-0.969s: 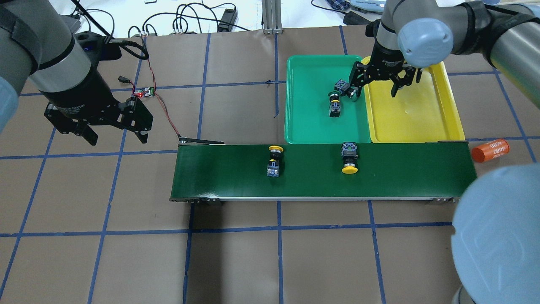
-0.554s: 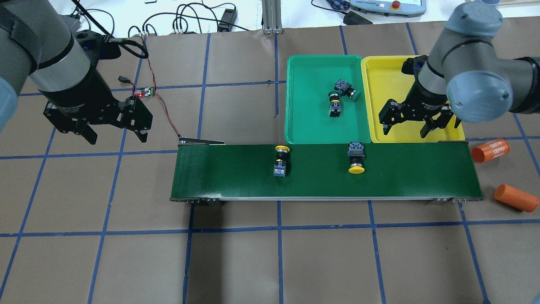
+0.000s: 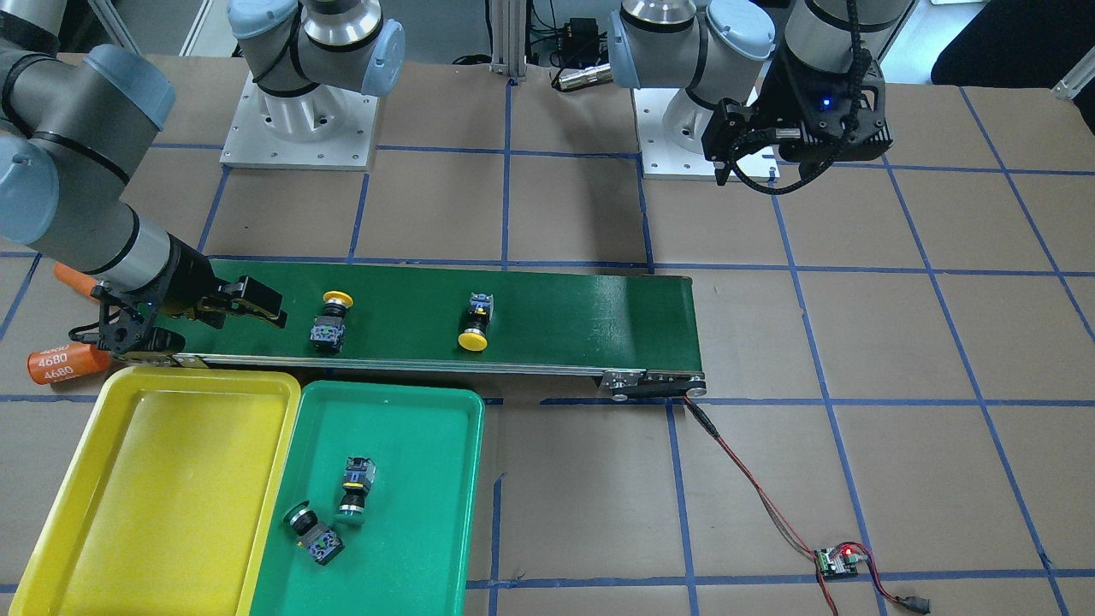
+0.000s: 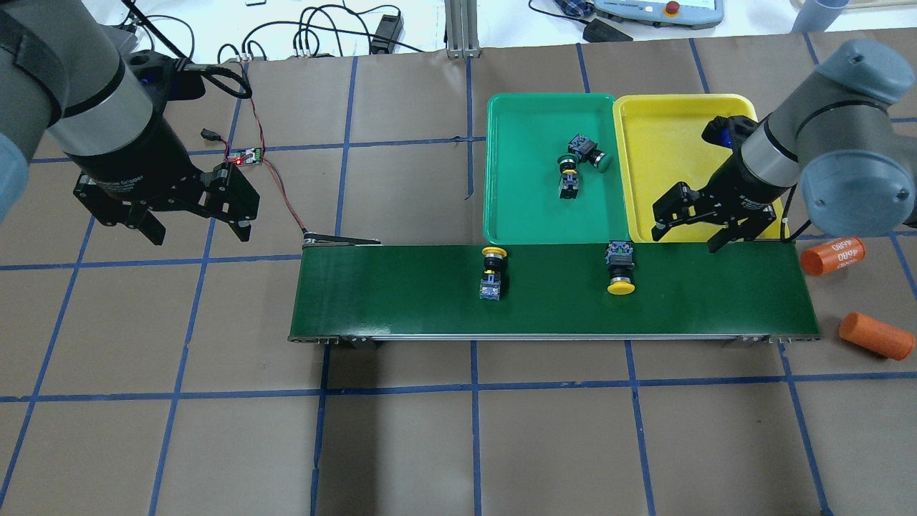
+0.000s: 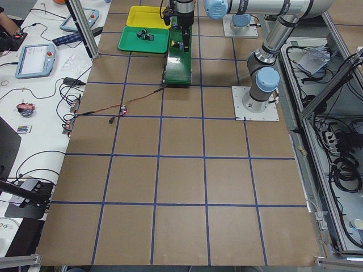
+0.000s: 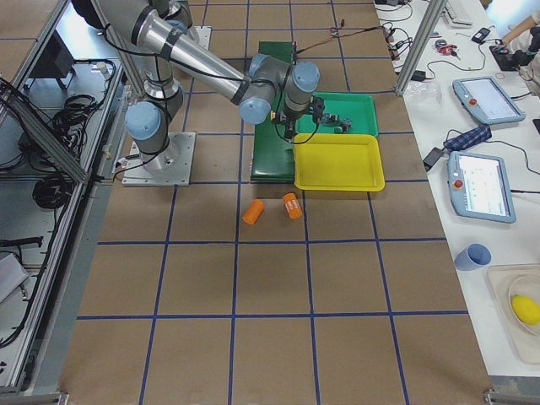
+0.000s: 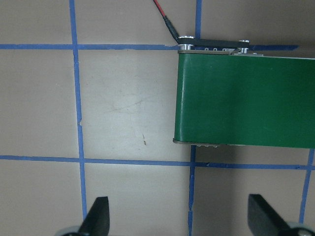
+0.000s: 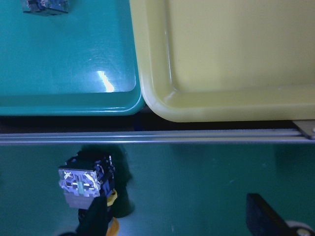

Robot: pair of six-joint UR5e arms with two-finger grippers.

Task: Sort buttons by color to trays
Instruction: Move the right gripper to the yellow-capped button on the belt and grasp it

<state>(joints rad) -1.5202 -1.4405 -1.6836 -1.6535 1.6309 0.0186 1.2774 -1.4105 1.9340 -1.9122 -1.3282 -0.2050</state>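
Two yellow-capped buttons lie on the dark-green belt, one mid-belt (image 4: pixel 491 271) and one further right (image 4: pixel 620 270). Two green-capped buttons (image 4: pixel 569 175) (image 4: pixel 589 153) rest together in the green tray (image 4: pixel 530 201). Nothing lies in the yellow tray (image 4: pixel 659 143) beside it. My right gripper (image 4: pixel 688 235) hangs open and holds nothing, over the yellow tray's belt-side rim, just right of the nearer yellow button (image 8: pixel 86 184). My left gripper (image 4: pixel 199 233) hovers open and holds nothing over the table, left of the belt's end.
The conveyor belt (image 4: pixel 401 294) runs along the trays' near side. Two orange cylinders (image 4: pixel 832 254) (image 4: pixel 875 335) lie off its right end. A small circuit board (image 4: pixel 246 156) with red wires sits behind the left gripper.
My right arm swung from over the seam between the trays to the yellow tray's belt-side rim. Both yellow buttons rode the belt rightward. The left arm stayed still.
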